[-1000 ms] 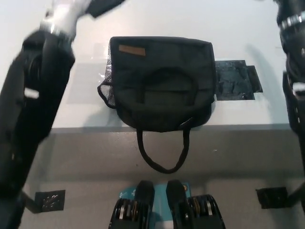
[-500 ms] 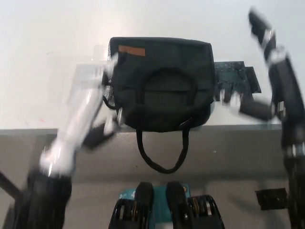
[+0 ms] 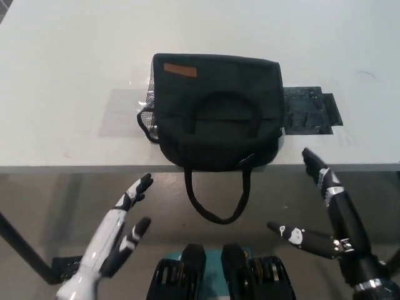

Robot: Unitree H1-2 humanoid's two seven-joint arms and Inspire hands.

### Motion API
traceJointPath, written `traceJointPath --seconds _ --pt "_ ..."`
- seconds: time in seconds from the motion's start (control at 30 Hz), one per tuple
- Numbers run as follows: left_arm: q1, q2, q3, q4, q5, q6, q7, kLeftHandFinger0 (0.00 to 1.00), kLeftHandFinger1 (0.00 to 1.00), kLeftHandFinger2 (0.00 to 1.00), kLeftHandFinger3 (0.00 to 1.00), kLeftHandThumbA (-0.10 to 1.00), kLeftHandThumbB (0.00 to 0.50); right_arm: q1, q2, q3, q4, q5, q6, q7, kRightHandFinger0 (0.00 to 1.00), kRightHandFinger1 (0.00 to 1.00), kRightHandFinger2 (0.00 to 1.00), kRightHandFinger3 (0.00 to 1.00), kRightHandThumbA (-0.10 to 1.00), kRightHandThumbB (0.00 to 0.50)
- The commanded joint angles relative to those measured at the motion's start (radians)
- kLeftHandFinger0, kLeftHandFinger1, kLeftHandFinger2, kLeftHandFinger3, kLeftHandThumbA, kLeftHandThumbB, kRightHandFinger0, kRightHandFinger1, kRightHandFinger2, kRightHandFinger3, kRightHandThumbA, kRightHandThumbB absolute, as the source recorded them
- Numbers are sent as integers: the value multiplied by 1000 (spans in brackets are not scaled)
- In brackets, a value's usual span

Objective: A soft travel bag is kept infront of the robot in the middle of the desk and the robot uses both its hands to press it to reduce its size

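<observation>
Sitting mid-desk (image 3: 62, 75) at the near edge, the bag (image 3: 215, 112) lay flat and dark, long axis running nine to three. Showed an orange label (image 3: 180, 70) at eleven, mesh pocket (image 3: 147, 115) at nine, one strap (image 3: 215, 199) drooping over the edge at six. Lay beside a dark patch (image 3: 309, 111) at three. Hung higher than the desk top, short of its near edge, well apart from the bag: left hand (image 3: 122, 228) at seven, right hand (image 3: 319, 215) at five, both with fingers spread, holding nothing. Looked about equally near; bag at one from the left, eleven from the right. Judged pressing not yet begun.
</observation>
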Motion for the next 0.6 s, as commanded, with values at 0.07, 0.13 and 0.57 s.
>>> traceJointPath --seconds 0.07,0.13,0.57 --pt "-130 -24 57 243 -115 -118 -2 1000 1000 1000 1000 1000 29 -100 48 -100 209 149 -112 -8 1000 1000 1000 1000 1000 76" --pt "-139 -15 63 294 -91 -131 6 1000 1000 1000 1000 1000 7 -117 50 -128 274 176 -105 6 1000 1000 1000 1000 1000 143" --pt "-119 8 64 281 -67 -118 -3 1000 1000 1000 1000 1000 24 -86 68 -134 260 193 -98 34 1000 1000 1000 1000 1000 146"
